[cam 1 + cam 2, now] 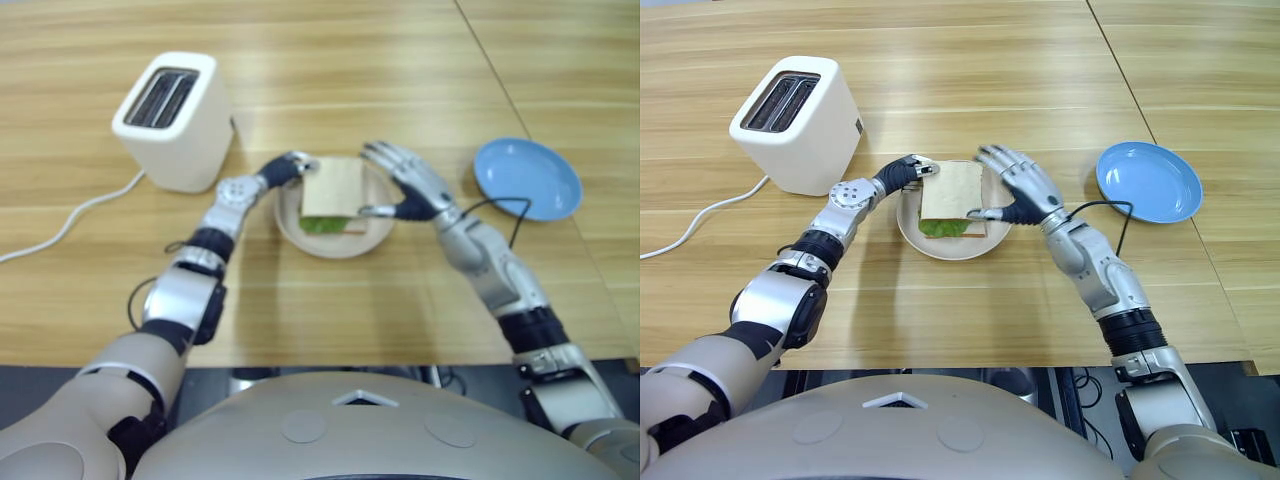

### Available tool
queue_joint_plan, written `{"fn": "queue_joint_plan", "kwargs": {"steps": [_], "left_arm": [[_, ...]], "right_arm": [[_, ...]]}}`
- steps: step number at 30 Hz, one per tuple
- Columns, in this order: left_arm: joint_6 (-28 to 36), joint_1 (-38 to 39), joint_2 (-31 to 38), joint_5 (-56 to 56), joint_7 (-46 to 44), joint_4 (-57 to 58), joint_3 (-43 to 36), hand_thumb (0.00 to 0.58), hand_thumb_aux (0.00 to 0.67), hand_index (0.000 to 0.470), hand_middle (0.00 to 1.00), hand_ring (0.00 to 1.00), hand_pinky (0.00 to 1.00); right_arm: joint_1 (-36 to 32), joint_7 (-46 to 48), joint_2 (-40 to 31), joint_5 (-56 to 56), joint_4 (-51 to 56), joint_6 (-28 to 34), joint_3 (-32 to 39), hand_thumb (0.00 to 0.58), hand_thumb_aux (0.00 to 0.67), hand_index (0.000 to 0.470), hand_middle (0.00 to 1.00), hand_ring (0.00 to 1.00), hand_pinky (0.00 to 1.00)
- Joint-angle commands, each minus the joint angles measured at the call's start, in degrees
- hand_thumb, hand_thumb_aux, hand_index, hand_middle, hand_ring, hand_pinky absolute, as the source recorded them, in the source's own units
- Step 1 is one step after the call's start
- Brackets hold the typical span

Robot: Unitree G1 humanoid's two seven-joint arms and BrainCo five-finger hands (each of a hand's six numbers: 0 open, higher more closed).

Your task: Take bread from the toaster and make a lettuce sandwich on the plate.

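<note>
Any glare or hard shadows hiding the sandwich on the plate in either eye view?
Left eye view: no glare on the top bread slice, and the lettuce under it shows green. Right eye view: light is even, with only a soft shadow beside the toaster; the plate rim is not washed out.

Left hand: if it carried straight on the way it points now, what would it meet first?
The top bread slice of the sandwich on the plate. The left hand points at its left corner and seems already to touch it, though depth is unclear. The right hand lies beyond.
</note>
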Motion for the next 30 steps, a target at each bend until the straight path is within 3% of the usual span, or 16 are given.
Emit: {"fn": "queue_joint_plan", "kwargs": {"steps": [1,7,18,19,20,21,30], "left_arm": [[1.3,1.1,0.0,2.3,0.8,3.9,-1.2,0.580,0.670,0.460,1.00,1.00,1.00],[0.9,1.7,-0.3,2.8,-0.4,4.4,-1.1,0.580,0.670,0.460,1.00,1.00,1.00],[-0.6,2.4,0.8,5.6,1.0,1.5,-2.4,0.580,0.670,0.460,1.00,1.00,1.00],[-0.8,2.4,1.2,6.3,2.9,0.8,-2.5,0.545,0.504,0.346,1.00,1.00,1.00],[-1.0,2.2,1.9,7.3,5.3,-0.2,-2.6,0.545,0.504,0.346,1.00,1.00,1.00],[-1.3,2.1,2.6,8.4,8.2,-1.3,-2.8,0.000,0.000,0.000,0.00,0.00,0.00],[3.3,3.3,11.2,19.8,31.3,-15.4,-3.5,0.000,0.000,0.000,0.00,0.00,0.00]], "right_arm": [[-1.7,0.2,-2.1,-10.8,1.2,0.5,7.2,0.000,0.000,0.000,0.00,0.00,0.00],[-3.5,1.9,-2.5,-16.9,5.2,0.7,14.7,0.000,0.000,0.000,0.00,0.00,0.00],[-4.8,4.6,-0.6,-15.9,16.4,0.5,20.6,0.000,0.000,0.000,0.00,0.00,0.00],[-4.8,4.5,-0.4,-15.8,17.0,0.4,21.1,0.000,0.000,0.000,0.00,0.00,0.00],[-4.7,4.5,-0.2,-15.7,17.5,0.2,21.5,0.000,0.000,0.000,0.00,0.00,0.00],[-4.6,4.6,0.0,-15.6,18.0,0.1,21.9,0.000,0.000,0.000,0.00,0.00,0.00],[-4.1,5.0,0.5,-15.3,19.8,-0.1,23.4,0.000,0.000,0.000,0.00,0.00,0.00]]}}
